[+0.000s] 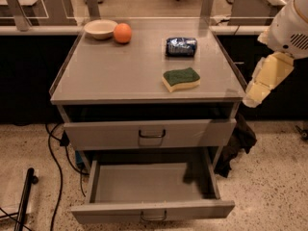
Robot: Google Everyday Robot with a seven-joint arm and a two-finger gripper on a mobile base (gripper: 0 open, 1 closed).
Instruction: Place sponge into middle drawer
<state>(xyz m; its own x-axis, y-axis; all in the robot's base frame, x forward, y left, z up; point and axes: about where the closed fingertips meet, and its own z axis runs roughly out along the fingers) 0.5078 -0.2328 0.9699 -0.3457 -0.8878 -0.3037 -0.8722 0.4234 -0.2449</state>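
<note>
The sponge [181, 78], dark green on top with a pale yellow base, lies flat on the grey cabinet top [120, 66], right of centre near the front edge. The middle drawer [144, 183], the lower of the two drawer fronts, is pulled out and looks empty inside. My gripper [254, 96] hangs from the white arm [291, 28] at the right, just beyond the cabinet's right edge, well above the top and about a hand's width right of the sponge. It holds nothing.
A dark blue crinkled packet [181, 46] lies behind the sponge. A white bowl [100, 28] and an orange [122, 32] sit at the back left. The upper drawer front [150, 134] is nearly shut. Cables [55, 162] trail on the floor at the left.
</note>
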